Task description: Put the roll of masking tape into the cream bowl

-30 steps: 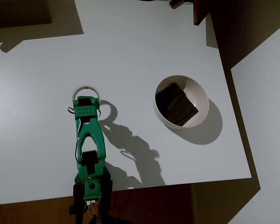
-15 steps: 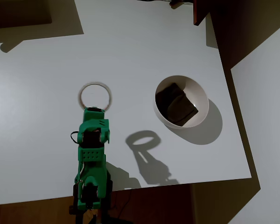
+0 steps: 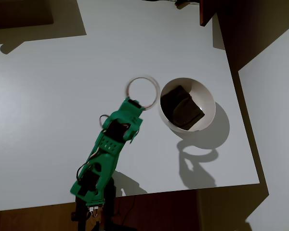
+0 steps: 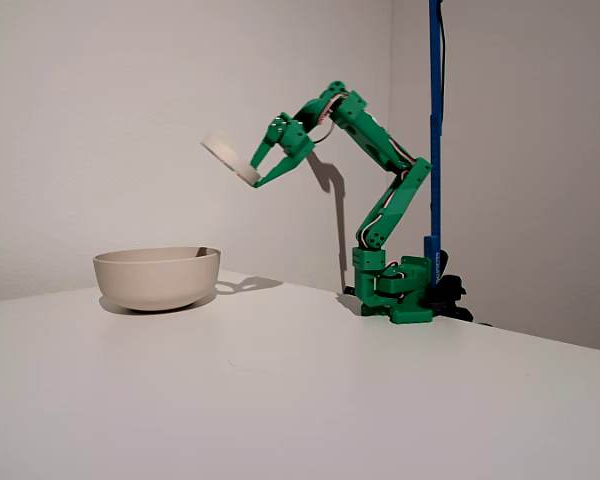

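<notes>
In the overhead view, going from left to right, the green arm (image 3: 106, 154) reaches from its base at 6 o'clock toward 1 o'clock. Its gripper (image 3: 135, 103) is clenched on the near edge of the roll of masking tape (image 3: 142, 90). In the fixed view the roll (image 4: 228, 157) hangs high in the air, tilted, well above the table (image 3: 48, 96). The cream bowl (image 3: 209, 98) stands at 3 o'clock of the roll, and their rims look just beside each other from above.

I think the grip is thin, on one edge only, so the ring may slip or swing. If it is let go now, it would fall outside the bowl. The dark block (image 3: 182, 107) in the bowl could make the ring bounce.

I count one roll, one bowl, one dark block, one arm.
</notes>
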`<state>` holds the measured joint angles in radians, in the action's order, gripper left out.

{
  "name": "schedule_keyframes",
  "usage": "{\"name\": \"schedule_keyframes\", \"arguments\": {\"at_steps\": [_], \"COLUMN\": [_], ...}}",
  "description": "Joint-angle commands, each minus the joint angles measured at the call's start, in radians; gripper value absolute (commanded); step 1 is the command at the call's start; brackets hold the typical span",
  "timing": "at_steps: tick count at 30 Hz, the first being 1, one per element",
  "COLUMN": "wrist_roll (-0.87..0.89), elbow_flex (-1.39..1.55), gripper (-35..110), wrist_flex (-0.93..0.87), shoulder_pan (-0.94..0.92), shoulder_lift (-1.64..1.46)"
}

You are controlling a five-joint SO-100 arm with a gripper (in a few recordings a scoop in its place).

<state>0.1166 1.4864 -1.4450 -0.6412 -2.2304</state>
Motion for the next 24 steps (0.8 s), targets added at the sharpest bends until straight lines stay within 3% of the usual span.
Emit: {"name": "schedule_keyframes", "arguments": {"at_steps": [1,6,24], "wrist_roll": [0.031,0.043,0.031], "elbow_flex": [-0.288,-0.630,-1.040], "gripper": [-8,-8,-8], "wrist_flex": [0.005,-0.055,0.061], "shoulder_pan": [-0.120,-0.213,-0.379], "shoulder_lift": [0.225,0.565,1.112]}}
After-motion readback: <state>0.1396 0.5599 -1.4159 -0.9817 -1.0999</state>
